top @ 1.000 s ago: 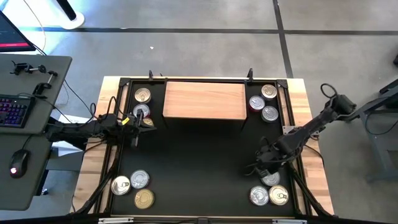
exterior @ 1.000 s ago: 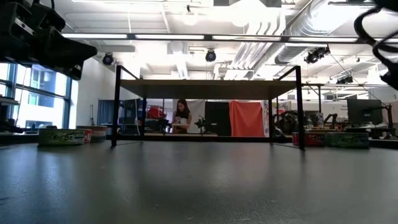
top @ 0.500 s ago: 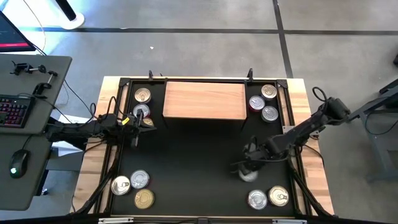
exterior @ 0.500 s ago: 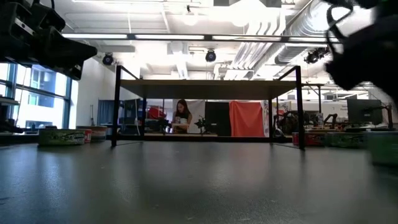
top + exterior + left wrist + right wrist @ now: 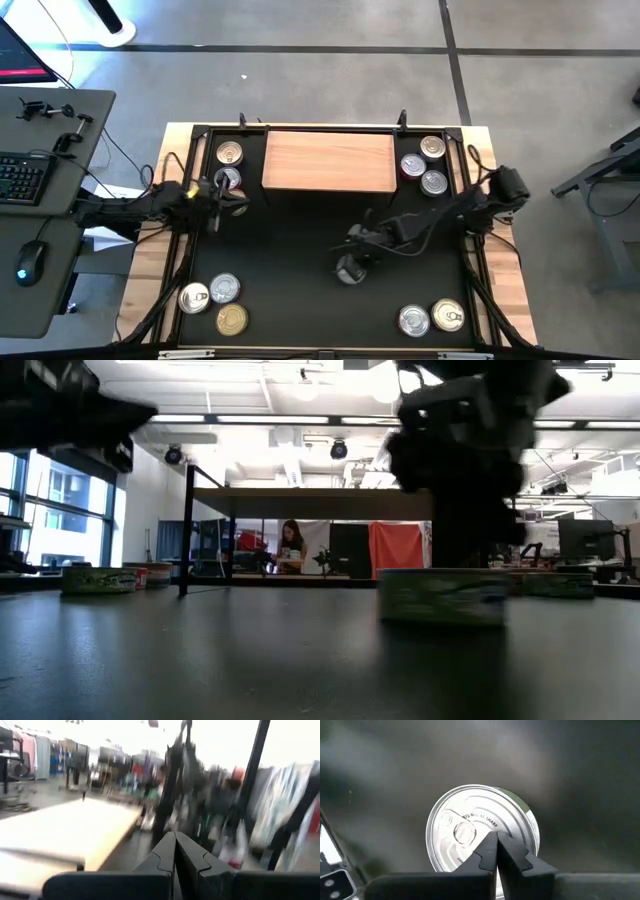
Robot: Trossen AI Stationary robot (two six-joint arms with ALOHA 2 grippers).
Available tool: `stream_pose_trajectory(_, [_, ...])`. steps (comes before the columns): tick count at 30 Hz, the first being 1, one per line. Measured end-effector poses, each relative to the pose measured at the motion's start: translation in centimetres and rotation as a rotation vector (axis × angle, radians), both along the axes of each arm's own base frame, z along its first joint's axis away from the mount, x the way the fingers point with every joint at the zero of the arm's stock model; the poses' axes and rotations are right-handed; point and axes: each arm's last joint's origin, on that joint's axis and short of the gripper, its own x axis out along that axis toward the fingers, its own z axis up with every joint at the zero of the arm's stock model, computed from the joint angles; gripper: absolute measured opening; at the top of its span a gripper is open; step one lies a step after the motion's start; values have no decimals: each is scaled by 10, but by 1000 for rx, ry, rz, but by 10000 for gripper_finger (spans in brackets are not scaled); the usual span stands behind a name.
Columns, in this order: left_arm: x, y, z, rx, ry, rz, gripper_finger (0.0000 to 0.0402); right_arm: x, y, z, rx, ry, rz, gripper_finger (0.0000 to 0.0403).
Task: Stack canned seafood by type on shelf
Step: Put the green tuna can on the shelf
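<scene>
Being carried across the black mat (image 5: 300, 260) near the middle of the counter (image 5: 500, 250): one silver-lidded can (image 5: 349, 268), with the right gripper (image 5: 352, 262) right over its lid, fingers (image 5: 490, 851) pinching its rim. Standing empty at the far edge: the wooden shelf (image 5: 328, 160), cans (image 5: 425, 165) grouped either side and in both near corners. Moving beside the shelf's left end: the left gripper (image 5: 222, 192), fingers (image 5: 192, 855) closed, empty.
</scene>
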Motion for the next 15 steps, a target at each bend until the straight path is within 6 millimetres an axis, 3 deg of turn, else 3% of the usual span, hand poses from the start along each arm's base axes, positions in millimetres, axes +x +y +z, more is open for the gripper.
stream_pose_trajectory(5, [-8,3,24,-287,-292,15,0,31,-3,24,-70,-128,141,0])
stream_pose_trajectory(8, [-12,4,36,-409,-407,-19,0,34,-7,45,-118,-163,200,0])
stream_pose_trajectory(11, [-2,-2,50,-409,-266,-118,0,28,-10,64,-167,-160,204,0])
stream_pose_trajectory(15, [33,-13,76,-314,66,-157,0,7,-15,75,-147,-91,209,0])
